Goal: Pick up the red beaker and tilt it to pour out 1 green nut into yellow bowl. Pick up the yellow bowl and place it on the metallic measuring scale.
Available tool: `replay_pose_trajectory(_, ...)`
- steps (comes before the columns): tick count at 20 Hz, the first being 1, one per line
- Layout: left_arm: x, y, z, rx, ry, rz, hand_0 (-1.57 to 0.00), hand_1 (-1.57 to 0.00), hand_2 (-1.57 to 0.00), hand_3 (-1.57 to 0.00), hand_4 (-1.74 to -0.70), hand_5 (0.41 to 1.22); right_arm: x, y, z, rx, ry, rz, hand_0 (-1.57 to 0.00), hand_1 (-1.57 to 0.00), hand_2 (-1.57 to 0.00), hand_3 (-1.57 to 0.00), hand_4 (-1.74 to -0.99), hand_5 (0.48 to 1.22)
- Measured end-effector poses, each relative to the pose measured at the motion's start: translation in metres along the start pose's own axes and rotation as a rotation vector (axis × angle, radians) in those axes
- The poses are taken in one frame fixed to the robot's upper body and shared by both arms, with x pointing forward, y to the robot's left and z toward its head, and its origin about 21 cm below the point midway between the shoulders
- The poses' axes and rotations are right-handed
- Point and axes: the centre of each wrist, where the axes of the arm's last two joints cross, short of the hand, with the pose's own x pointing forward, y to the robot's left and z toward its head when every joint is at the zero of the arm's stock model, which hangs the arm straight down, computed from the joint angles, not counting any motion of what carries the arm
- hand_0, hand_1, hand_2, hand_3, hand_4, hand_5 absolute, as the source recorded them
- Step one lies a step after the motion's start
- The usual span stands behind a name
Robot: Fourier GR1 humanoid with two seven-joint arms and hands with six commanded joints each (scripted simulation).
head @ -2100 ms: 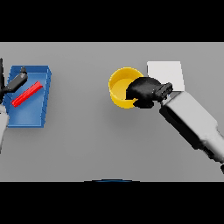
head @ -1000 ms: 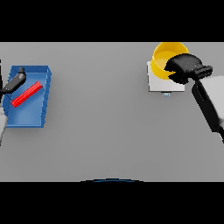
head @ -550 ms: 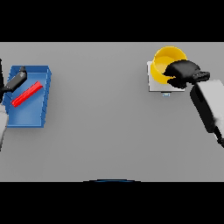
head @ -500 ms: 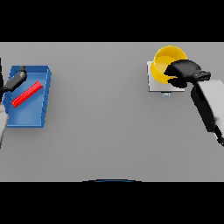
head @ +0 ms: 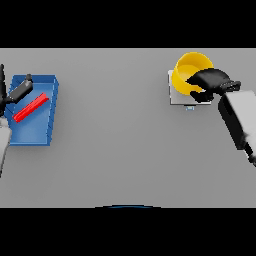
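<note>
**Inspector:** Give me the count on the bench (head: 125,145).

**Assistant:** One yellow bowl (head: 190,67), one pale measuring scale (head: 176,94), one blue tray (head: 42,122), and one red item (head: 30,108) lying at a slant inside that tray. Two hands are in view.

**Inspector:** Location of the bowl?

**Assistant:** Far right of the bench, sitting over the scale. The bowl covers the scale's far portion; only the scale's left strip and near edge show. A small dark mark sits just off the scale's near edge; I cannot tell what it is.

**Inspector:** Right hand?

**Assistant:** The right hand (head: 212,82) is at the bowl's near right rim, fingers opening at the rim and letting it go. The hand hides that part of the rim and the bowl's interior there. No nut can be made out inside the bowl.

**Inspector:** Left hand?

**Assistant:** The left hand (head: 20,90) is at the view's left edge, over the tray's far left corner, just beside the red item. It is partly cut off by the edge; I cannot tell whether its fingers are spread or curled.

**Inspector:** The red item, is it the beaker?

**Assistant:** It reads as a long, thin red shape; its form is hard to make out.
</note>
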Motion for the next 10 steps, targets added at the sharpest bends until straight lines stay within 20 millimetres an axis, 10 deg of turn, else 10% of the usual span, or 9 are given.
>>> replay_pose_trajectory(10, -0.0059, -0.0006, -0.0022, 0.009, 0.011, 0.005, 0.00, 0.00, 0.00, 0.00, -0.72, 0.664, -0.0014, -0.0028, 0.0003, -0.004, -0.021, 0.007, -0.05, -0.05, -0.06, -0.24, -1.518, 0.786)
